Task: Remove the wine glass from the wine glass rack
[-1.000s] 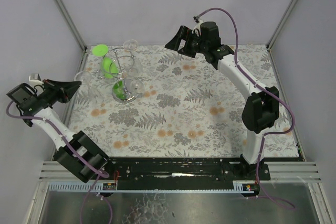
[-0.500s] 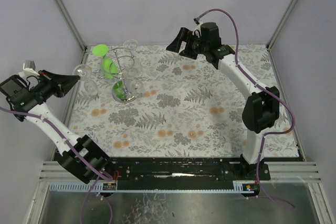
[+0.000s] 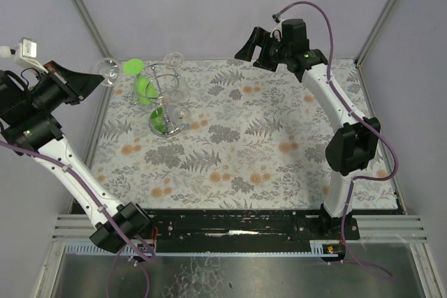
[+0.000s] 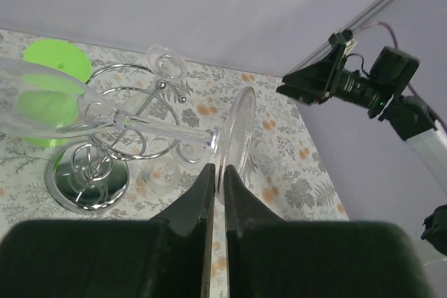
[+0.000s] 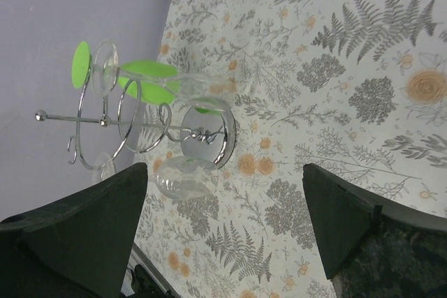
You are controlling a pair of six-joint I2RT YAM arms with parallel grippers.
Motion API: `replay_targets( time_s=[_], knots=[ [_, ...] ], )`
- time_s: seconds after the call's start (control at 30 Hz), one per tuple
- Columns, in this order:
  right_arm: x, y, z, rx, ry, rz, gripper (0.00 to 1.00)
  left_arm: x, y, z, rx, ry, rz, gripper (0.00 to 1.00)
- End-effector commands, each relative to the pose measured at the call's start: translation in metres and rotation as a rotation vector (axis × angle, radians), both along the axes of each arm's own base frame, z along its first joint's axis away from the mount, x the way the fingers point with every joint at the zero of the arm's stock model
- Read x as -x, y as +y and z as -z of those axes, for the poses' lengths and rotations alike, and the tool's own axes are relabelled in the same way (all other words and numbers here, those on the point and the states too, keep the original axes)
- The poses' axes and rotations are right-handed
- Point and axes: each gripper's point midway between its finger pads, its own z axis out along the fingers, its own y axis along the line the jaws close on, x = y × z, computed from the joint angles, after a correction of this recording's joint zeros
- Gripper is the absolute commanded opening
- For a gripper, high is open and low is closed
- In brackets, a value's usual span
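One clear wine glass [image 4: 126,118] hangs sideways from the left gripper [image 4: 216,172], whose jaws pinch the edge of its foot, bowl pointing away from the fingertips. The rack [image 4: 87,183] stands beyond and below that bowl, apart from it. The right gripper [image 3: 250,47] gapes wide, holding nothing, the rack well ahead of it.

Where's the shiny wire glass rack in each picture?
Top external: the wine glass rack stands upper left of centre.
Left wrist: lower left, round base near the bottom.
Right wrist: left side, looking tipped sideways.
Shared landmark: the green glass hanging on it.
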Motion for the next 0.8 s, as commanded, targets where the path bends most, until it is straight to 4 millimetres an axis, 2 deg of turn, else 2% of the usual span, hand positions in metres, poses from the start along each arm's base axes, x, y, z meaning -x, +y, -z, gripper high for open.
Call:
replay_targets(
  time_s=[0.0, 0.2, 0.37, 0.6, 0.77],
  knots=[
    [0.003, -0.018, -0.048, -0.006, -0.093, -0.004, 0.99, -0.010, -0.008, -0.025, -0.160, -0.123, -0.006, 0.00],
    [-0.001, -0.041, -0.057, 0.020, -0.085, 0.035, 0.99, -0.020, -0.035, -0.057, -0.272, -0.261, 0.035, 0.00],
    [-0.001, -0.057, -0.066, 0.040, -0.084, 0.067, 0.99, -0.030, -0.067, -0.073, -0.349, -0.352, 0.113, 0.00],
    [0.006, -0.078, -0.068, 0.067, -0.057, 0.120, 0.99, -0.042, -0.103, -0.086, -0.443, -0.465, 0.210, 0.00],
    [0.013, -0.099, -0.069, 0.081, -0.026, 0.171, 0.99, -0.050, -0.133, -0.083, -0.495, -0.522, 0.275, 0.00]
  ],
)
